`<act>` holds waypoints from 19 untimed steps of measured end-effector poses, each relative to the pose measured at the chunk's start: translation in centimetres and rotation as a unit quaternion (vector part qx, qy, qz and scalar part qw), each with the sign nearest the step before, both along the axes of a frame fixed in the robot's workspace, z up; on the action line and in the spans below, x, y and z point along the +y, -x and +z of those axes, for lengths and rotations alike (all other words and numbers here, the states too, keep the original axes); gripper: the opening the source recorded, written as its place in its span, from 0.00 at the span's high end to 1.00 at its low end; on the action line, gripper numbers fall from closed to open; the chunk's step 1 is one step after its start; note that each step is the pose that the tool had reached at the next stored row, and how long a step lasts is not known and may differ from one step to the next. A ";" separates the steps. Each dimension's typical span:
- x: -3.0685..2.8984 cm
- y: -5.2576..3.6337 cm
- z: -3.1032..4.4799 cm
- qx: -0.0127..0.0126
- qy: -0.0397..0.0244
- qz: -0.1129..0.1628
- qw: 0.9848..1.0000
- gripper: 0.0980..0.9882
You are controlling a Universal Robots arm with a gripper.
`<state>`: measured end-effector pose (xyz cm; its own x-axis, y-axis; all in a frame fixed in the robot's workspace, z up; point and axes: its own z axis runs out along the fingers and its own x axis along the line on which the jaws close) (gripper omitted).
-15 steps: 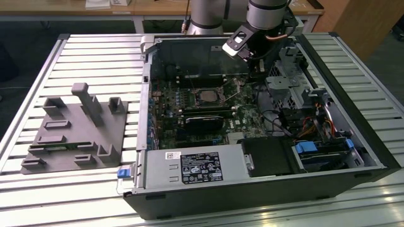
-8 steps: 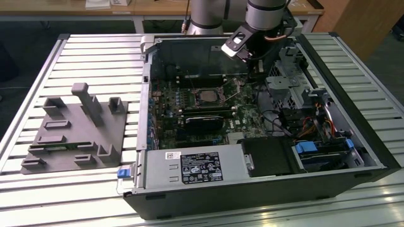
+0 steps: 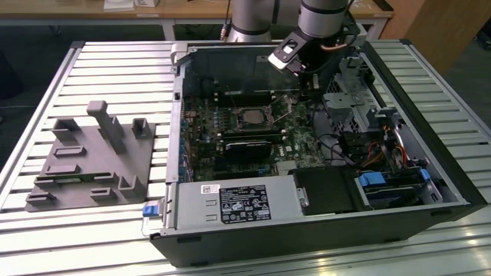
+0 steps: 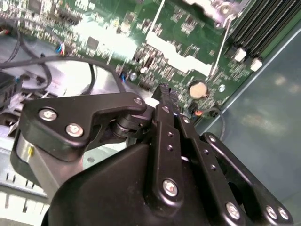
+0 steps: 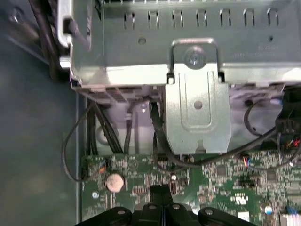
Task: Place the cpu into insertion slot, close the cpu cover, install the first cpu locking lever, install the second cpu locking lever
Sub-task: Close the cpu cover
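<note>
Starting at the near wall of the open computer case (image 3: 307, 247), a labelled power supply (image 3: 234, 204) lies along the front. Past it, on the green motherboard (image 3: 201, 155), the cpu (image 3: 249, 118) sits flat in the insertion slot (image 3: 266, 118), its dull grey top showing inside the silver rim. The open cpu cover's thin silver frame (image 3: 286, 115) leans up just beside the slot, on the exterior view's right. Farther in, the gripper (image 5: 161, 193) hangs low over the board near a coin cell (image 5: 114, 182). In the second wrist view its fingers (image 4: 165, 101) are pressed together with nothing between them. Beyond, the arm (image 3: 322, 17) rises at the case's far side
</note>
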<state>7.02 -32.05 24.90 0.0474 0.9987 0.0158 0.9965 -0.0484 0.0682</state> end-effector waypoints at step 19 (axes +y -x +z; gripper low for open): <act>0.00 0.04 -0.96 0.020 0.000 0.000 1.000 0.99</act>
